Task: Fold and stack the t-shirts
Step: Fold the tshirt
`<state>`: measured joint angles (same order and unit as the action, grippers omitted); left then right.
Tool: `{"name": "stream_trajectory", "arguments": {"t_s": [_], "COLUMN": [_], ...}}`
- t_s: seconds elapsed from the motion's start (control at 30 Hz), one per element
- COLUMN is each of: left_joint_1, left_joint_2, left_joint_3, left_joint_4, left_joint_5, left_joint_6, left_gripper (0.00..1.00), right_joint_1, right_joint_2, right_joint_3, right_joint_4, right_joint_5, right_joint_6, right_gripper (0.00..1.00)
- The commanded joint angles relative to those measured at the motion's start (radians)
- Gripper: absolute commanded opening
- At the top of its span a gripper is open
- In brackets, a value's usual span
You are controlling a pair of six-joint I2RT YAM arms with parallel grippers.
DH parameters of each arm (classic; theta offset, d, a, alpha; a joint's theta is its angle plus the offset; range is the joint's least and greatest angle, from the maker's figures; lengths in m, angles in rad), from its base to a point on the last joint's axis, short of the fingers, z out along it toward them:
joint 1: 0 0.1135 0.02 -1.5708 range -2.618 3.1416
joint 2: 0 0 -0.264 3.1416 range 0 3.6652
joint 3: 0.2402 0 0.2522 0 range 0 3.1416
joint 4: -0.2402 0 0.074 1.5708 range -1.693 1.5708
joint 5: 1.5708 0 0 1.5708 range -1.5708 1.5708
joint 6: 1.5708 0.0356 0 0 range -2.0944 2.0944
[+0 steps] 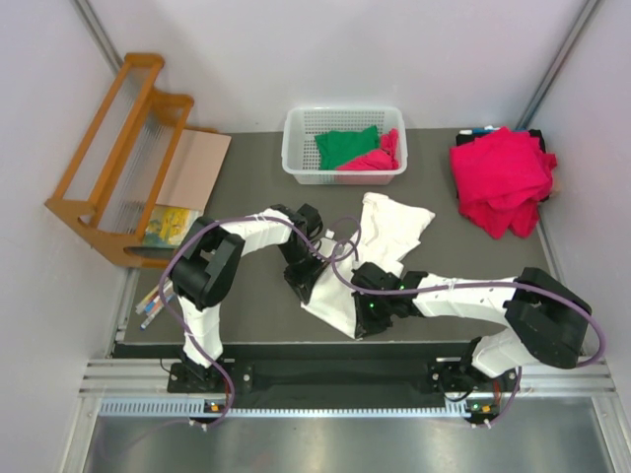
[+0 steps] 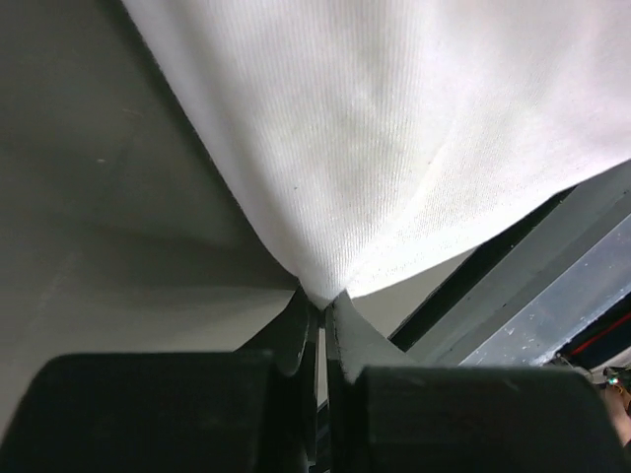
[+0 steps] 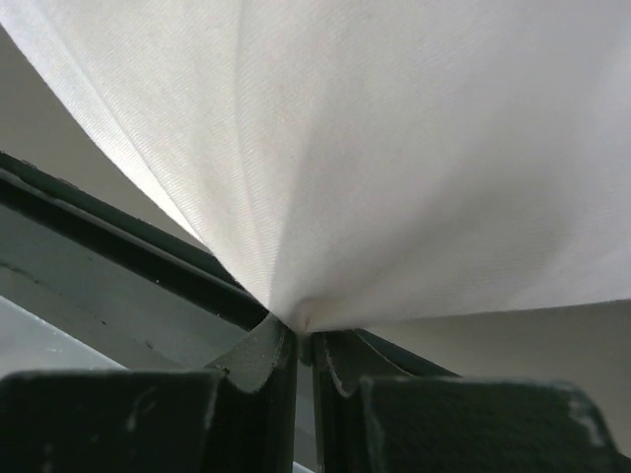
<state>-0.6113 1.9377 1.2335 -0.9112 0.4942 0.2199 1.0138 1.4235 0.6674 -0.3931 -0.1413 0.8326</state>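
Left gripper (image 2: 320, 301): jaws pinched shut on the near edge of the white t-shirt (image 2: 414, 138).
Right gripper (image 3: 304, 330): jaws clamped on the same edge, seemingly to carry a fold across the tabletop (image 1: 256, 168).

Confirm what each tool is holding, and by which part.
Both pinch the white t-shirt, left tool and right tool each on a gathered point of cloth at its near end; hem or corner, cannot tell.
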Motion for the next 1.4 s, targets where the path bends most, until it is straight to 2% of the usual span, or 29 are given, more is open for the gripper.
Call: {"name": "stream_trajectory", "arguments": {"t_s": [0.0,0.03,0.27,0.47,0.67,0.87,1.03,1.23,1.37], "left_joint_1": [-0.013,-0.013,-0.013,-0.015,-0.013,-0.015,-0.013,0.013,0.039], "left_joint_2": [-0.009,-0.019,-0.140,-0.299,-0.462,-0.503,-0.468,-0.375,-0.233], "left_joint_3": [-0.002,0.000,0.011,-0.080,-0.132,-0.086,0.027,0.214,0.346], "left_joint_4": [0.037,0.016,-0.153,-0.276,-0.347,-0.387,-0.354,-0.255,-0.175], "left_joint_5": [0.000,-0.002,-0.052,-0.216,-0.195,-0.184,-0.187,-0.204,-0.232], "left_joint_6": [0.062,0.068,0.153,0.245,0.245,0.254,0.231,0.191,0.132], "left_gripper": [0.00,0.00,0.00,0.04,0.04,0.05,0.05,0.02,0.01], "right_joint_1": [0.006,0.006,0.009,0.109,0.233,0.276,0.194,0.003,-0.144], "right_joint_2": [-0.015,-0.020,-0.107,-0.207,-0.244,-0.253,-0.285,-0.373,-0.394], "right_joint_3": [0.009,0.015,0.018,0.018,0.024,0.072,0.169,0.222,0.227], "right_joint_4": [0.031,0.023,-0.067,-0.171,-0.204,-0.204,-0.302,-0.348,-0.354], "right_joint_5": [-0.012,-0.006,0.009,0.006,0.016,0.032,0.100,0.108,0.106], "right_joint_6": [-0.015,-0.016,-0.023,0.017,0.102,0.145,0.080,-0.009,-0.072], "right_gripper": [0.03,0.00,0.00,0.00,0.00,0.00,0.00,0.00,0.00]}}
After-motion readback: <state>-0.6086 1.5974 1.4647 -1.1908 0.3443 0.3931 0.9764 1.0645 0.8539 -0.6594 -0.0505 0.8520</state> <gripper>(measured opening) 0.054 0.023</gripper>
